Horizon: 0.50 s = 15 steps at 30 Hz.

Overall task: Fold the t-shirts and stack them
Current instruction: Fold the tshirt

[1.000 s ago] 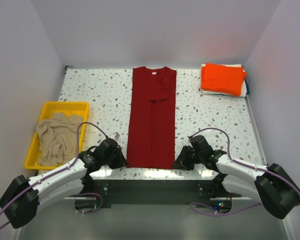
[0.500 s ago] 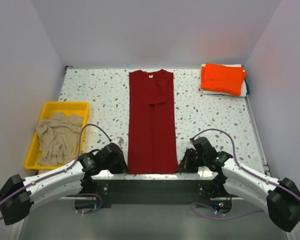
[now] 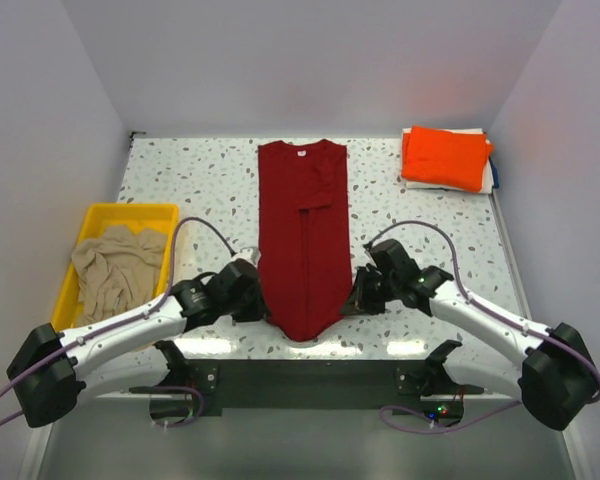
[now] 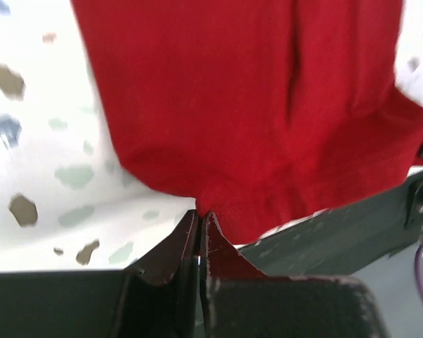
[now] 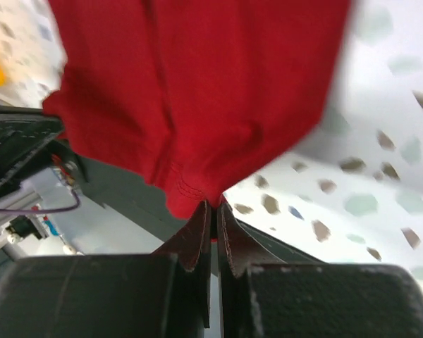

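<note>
The dark red t-shirt [image 3: 302, 230] lies lengthwise down the middle of the table, folded into a long strip, collar and white neck label at the far end. Its near hem is lifted and sags to a point between the arms. My left gripper [image 3: 263, 303] is shut on the hem's left corner [image 4: 218, 190]. My right gripper [image 3: 348, 300] is shut on the right corner [image 5: 197, 184]. An orange t-shirt [image 3: 445, 157] lies folded at the far right. A beige t-shirt [image 3: 113, 272] sits crumpled in the tray.
The yellow plastic tray [image 3: 132, 213] stands at the table's left edge. White cloth [image 3: 493, 178] shows under the orange shirt. The table's near edge [image 3: 380, 348] runs just to the near side of both grippers, with the dark frame below it.
Both grippers have moved away from the near edge and up, carrying the red shirt's hem corners. The hem has left the table and now sags between them. The right gripper has closed.
</note>
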### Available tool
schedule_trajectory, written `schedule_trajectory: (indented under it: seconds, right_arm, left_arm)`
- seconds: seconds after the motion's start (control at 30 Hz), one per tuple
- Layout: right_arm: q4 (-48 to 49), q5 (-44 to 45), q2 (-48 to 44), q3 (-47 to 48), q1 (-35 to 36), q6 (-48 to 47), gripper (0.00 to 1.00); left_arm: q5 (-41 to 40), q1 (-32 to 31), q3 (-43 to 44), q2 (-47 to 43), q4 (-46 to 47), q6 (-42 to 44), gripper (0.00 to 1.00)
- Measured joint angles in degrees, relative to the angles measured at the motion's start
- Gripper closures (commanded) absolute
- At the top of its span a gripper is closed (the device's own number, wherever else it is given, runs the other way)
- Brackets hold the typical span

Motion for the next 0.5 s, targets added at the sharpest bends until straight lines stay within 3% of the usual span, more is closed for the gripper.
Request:
schedule_trajectory:
  seconds: [0.3, 0.5]
  right_arm:
    - [3.5, 5.2, 15.3, 17.7, -0.2, -3.4, 1.0]
    - [6.0, 8.3, 25.3, 24.7, -3.0, -5.1, 1.0]
  left_arm:
    - [-4.8, 10.9, 12.6, 10.2, 3.7, 4.2, 1.0]
    - [-5.9, 15.0, 21.5, 23.8, 6.4, 6.0, 1.0]
